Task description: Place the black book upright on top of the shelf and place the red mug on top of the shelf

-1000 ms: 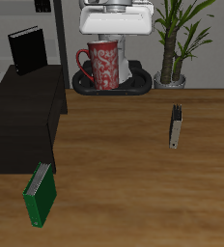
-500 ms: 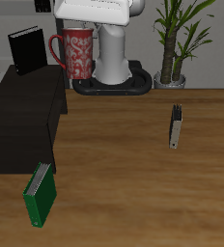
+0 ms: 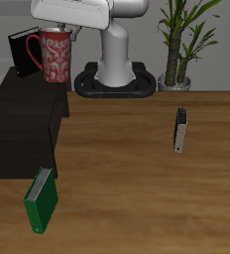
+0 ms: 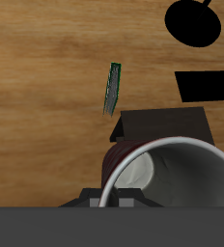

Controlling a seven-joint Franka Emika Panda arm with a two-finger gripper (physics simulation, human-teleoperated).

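The red mug [image 3: 55, 55] hangs in the air over the back part of the shelf [image 3: 23, 119], just beside the black book [image 3: 26, 51]. The black book stands upright on the shelf's flat top. My gripper [image 3: 59, 29] is shut on the mug's rim from above, with its fingertips mostly hidden by the mug. In the wrist view the mug's pale inside [image 4: 172, 188] fills the lower right of the frame close to the camera, with the dark shelf top [image 4: 162, 123] showing beyond it. The mug's bottom is clear of the shelf top.
A green book [image 3: 40, 198] stands on the wooden table in front of the shelf, also seen in the wrist view as the green book [image 4: 113, 89]. A thin grey book [image 3: 180, 129] stands farther out on the table. A potted plant [image 3: 181, 45] stands beside the robot's base [image 3: 115, 81].
The arm has swung the red mug sideways from in front of the robot's base to above the shelf, close to the black book. The books have not moved.
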